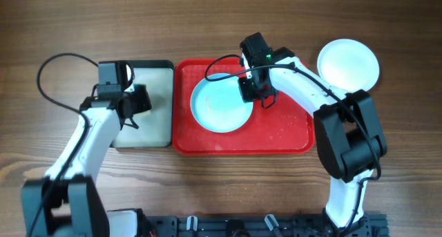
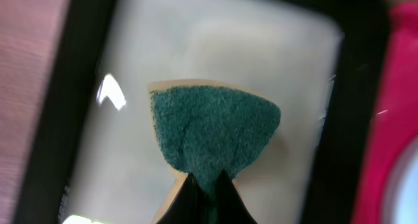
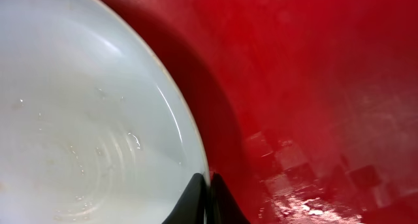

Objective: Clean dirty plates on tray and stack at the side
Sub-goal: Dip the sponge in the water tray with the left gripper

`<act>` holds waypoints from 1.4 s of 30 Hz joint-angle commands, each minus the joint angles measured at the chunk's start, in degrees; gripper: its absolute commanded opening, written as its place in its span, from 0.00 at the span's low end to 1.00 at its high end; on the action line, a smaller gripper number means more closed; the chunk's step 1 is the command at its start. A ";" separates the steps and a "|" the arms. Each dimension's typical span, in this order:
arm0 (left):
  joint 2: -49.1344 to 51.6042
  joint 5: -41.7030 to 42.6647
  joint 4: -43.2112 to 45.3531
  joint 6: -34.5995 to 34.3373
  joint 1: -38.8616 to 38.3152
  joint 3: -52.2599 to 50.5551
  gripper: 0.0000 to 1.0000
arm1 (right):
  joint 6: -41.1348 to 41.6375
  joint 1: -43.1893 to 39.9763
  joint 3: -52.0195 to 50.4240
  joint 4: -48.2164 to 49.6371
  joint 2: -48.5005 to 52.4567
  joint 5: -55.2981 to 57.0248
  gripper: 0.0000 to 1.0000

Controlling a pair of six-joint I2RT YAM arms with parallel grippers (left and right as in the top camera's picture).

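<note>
The right gripper [image 3: 209, 188] is at the bottom middle of the right wrist view. Its two dark fingers [image 3: 192, 203] are squeezed almost together. The thin edge of the pale blue plate [image 3: 85, 113] runs down right between them, so the fingers pinch the plate by its rim. The plate fills the left side of that view and has small wet drops on it. To the right of the fingers is the red tray [image 3: 313, 87], shiny and wet. A dark shadow lies along the plate's edge.

From above, the plate lies in the left half of the red tray, near the middle of the frame. The right gripper is at the plate's upper right edge.

The left gripper [image 2: 208, 183] is at the bottom middle of the left wrist view. Its fingers [image 2: 186, 201] are clamped on the lower end of a teal sponge [image 2: 212, 129]. The sponge is over a grey tray [image 2: 274, 61] with a black rim. From above, this tray sits just beside the red tray's left side.

A white plate [image 1: 349, 63] lies on the wooden table [image 1: 221, 23] in the upper right of the overhead frame, apart from the red tray.
</note>
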 commanded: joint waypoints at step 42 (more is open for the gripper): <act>-8.04 1.88 8.76 8.76 0.26 -0.39 0.04 | 3.39 -0.13 1.09 3.85 0.85 -6.32 0.04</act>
